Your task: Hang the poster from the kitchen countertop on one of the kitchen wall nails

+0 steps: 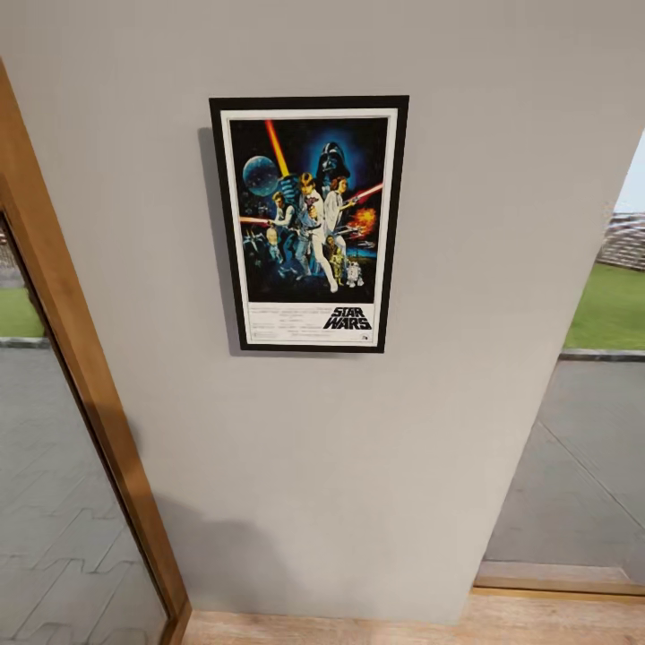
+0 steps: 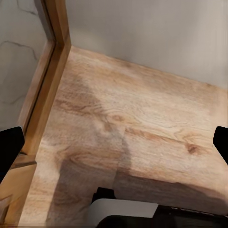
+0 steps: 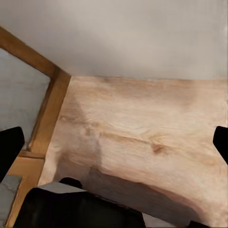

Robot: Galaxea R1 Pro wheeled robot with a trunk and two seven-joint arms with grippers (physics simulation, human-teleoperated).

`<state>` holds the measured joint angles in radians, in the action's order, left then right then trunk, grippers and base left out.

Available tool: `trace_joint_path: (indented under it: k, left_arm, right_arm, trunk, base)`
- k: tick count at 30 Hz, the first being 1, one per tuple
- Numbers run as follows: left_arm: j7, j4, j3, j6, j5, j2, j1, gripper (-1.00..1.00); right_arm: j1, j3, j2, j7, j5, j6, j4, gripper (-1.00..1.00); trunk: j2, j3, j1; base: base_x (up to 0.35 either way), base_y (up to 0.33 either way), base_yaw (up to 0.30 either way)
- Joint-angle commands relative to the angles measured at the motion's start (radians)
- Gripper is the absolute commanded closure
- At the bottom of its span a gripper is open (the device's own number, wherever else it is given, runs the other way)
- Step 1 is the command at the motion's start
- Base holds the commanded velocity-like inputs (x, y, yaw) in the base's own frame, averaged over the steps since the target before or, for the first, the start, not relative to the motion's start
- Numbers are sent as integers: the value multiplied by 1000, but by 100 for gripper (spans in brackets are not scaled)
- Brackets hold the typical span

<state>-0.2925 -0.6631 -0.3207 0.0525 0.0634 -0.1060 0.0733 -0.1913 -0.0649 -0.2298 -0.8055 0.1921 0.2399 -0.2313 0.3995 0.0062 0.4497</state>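
Head view: Star Wars poster (image 1: 309, 224) flat on light grey wall (image 1: 358, 466), upright, portrait, black frame w/ thin white border, title strip at bottom, soft shadow down its left edge. Wooden door frame (image 1: 81, 376) slanting at left, paved ground seen through it; opening at right w/ grass and more paving beyond. Strip of wood floor (image 1: 358, 627) along bottom of wall. Left wrist view: left gripper (image 2: 114, 147) aimed at wood-grain floor (image 2: 142, 128), black fingertips (image 2: 9, 147) at opposite edges of pic, jaws spread wide, holding nothing; wooden frame (image 2: 47, 95) and grey wall base beyond. Right wrist view: right gripper (image 3: 114, 147) same, fingertips (image 3: 9, 147) far apart, jaws wide, nothing between; floor (image 3: 142, 133), frame corner (image 3: 47, 114), wall ahead.
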Motion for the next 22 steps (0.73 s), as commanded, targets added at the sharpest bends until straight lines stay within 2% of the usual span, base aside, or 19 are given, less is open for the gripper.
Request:
trace_joint_path:
  k: [1,2,3,4,5,9,22]
  left_arm:
    - [-6,5,-1,0,6,0,0,-100]
    - [-5,21,1,2,6,0,0,-100]
    - [-5,22,1,4,6,0,0,-100]
    - [-6,23,1,4,6,0,0,-100]
    - [-6,25,1,7,6,0,0,-100]
    - [-6,26,0,7,6,0,0,-100]
    - [-6,26,0,8,4,0,0,-100]
  right_arm:
    - [0,-7,1,27,-2,2,14,-100]
    - [0,-7,16,267,-1,2,87,-100]
    - [0,-7,20,345,0,0,113,-100]
    - [0,-7,21,383,0,-1,126,-100]
    - [0,-8,26,574,2,-3,186,-100]
    - [0,-8,27,610,2,-4,199,-100]
    - [0,-9,27,617,1,-4,202,-100]
  trunk:
    - [1,0,0]
    - [1,0,0]
    - [1,0,0]
    - [1,0,0]
    - [1,0,0]
    - [1,0,0]
    - [1,0,0]
  base:
    - [0,0,0]
    - [0,0,0]
    - [0,0,0]
    - [0,0,0]
    - [0,0,0]
    - [0,0,0]
    - [0,0,0]
